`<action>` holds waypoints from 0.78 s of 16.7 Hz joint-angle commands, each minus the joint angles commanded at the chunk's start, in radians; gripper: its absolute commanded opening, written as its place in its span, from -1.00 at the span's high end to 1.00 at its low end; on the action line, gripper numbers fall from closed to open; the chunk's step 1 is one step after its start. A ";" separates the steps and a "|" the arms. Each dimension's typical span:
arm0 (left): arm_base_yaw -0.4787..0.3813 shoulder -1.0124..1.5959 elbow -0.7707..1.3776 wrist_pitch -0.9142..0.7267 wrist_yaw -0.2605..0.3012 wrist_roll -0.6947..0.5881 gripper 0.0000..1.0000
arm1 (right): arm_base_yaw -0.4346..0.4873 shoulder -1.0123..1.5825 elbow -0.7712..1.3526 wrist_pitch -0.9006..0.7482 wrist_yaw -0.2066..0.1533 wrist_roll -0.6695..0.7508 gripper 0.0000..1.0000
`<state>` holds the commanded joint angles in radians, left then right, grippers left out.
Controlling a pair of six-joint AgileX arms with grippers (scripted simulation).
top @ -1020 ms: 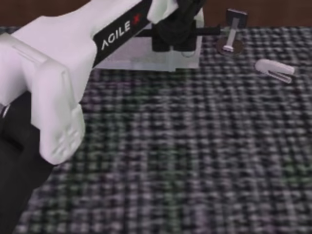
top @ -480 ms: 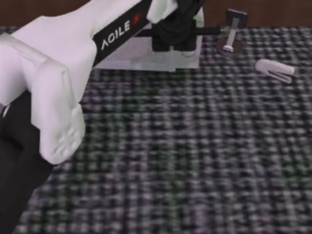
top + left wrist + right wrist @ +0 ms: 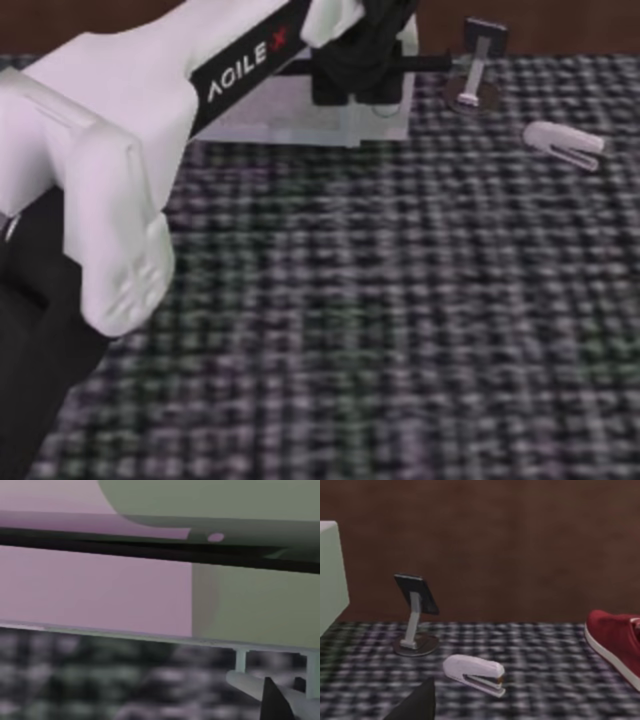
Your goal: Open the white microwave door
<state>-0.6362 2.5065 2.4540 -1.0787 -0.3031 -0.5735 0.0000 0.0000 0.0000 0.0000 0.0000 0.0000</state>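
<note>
The white microwave (image 3: 300,115) stands at the table's far edge, left of centre, mostly covered by my left arm. My left gripper (image 3: 355,65) is right at its front. In the left wrist view the microwave door (image 3: 100,590) fills the picture as a pale flat panel. A grey bar handle (image 3: 250,684) runs along its edge, and a dark part of the gripper lies against that bar. I cannot tell whether the door is ajar. My right gripper (image 3: 420,705) shows only in the right wrist view, low over the cloth, away from the microwave (image 3: 330,575).
A small phone stand (image 3: 475,70) stands just right of the microwave. A white stapler (image 3: 565,140) lies farther right. A red shoe (image 3: 615,640) shows in the right wrist view. A dark checked cloth (image 3: 400,320) covers the table.
</note>
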 joint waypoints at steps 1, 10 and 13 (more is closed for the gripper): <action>0.000 0.000 0.000 0.000 0.000 0.000 1.00 | 0.000 0.000 0.000 0.000 0.000 0.000 -1.00; 0.001 -0.080 -0.146 0.081 0.020 0.045 1.00 | 0.000 0.000 0.000 0.000 0.000 0.000 -1.00; 0.002 -0.097 -0.178 0.097 0.024 0.056 1.00 | 0.000 0.000 0.000 0.000 0.000 0.000 -1.00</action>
<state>-0.6338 2.4097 2.2762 -0.9814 -0.2788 -0.5176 0.0000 0.0000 0.0000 0.0000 0.0000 0.0000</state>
